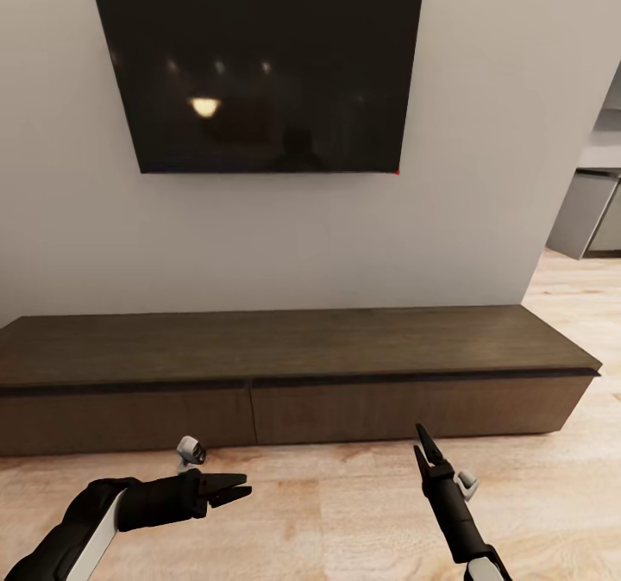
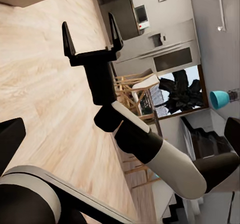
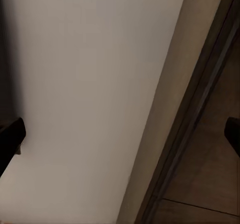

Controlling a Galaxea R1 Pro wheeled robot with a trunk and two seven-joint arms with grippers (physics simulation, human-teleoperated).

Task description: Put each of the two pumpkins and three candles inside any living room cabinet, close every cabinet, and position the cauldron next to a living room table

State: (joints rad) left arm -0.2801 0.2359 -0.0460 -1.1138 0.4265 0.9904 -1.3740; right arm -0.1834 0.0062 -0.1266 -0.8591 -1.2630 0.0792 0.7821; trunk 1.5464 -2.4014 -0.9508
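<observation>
The cabinet (image 1: 293,365) stands against the far wall, drawer fronts flush, just beyond both arms. Nearest, the left gripper (image 1: 231,489) points right over the wood floor (image 1: 328,512), fingers spread. The right gripper (image 1: 423,443) points toward the cabinet, also spread. A television (image 1: 259,68) hangs above.

Even, soft indoor light — lamp glare on television (image 1: 259,68), blurred right-wrist close-up.
</observation>
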